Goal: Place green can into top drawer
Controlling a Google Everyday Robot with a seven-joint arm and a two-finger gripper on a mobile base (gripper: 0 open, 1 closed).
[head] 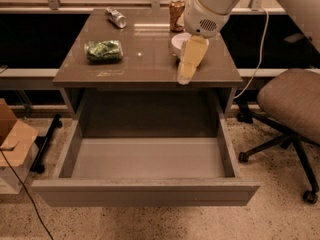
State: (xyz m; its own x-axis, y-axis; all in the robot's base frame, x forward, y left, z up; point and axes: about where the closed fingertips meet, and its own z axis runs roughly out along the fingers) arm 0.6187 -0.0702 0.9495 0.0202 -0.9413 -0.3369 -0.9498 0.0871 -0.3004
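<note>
The green can (103,50) lies on its side on the left part of the cabinet top. The top drawer (145,193) is pulled wide open below, and its smooth grey interior (150,156) holds nothing. My gripper (184,76) hangs from the white arm over the right front part of the cabinet top. It is well to the right of the green can and not touching it. Nothing shows in the gripper.
A brown-orange can (176,15) stands at the back of the top. A silver-grey can (116,18) lies at the back left. A white bowl (176,42) sits partly behind my gripper. An office chair (292,101) stands at the right and a cardboard box (12,139) at the left.
</note>
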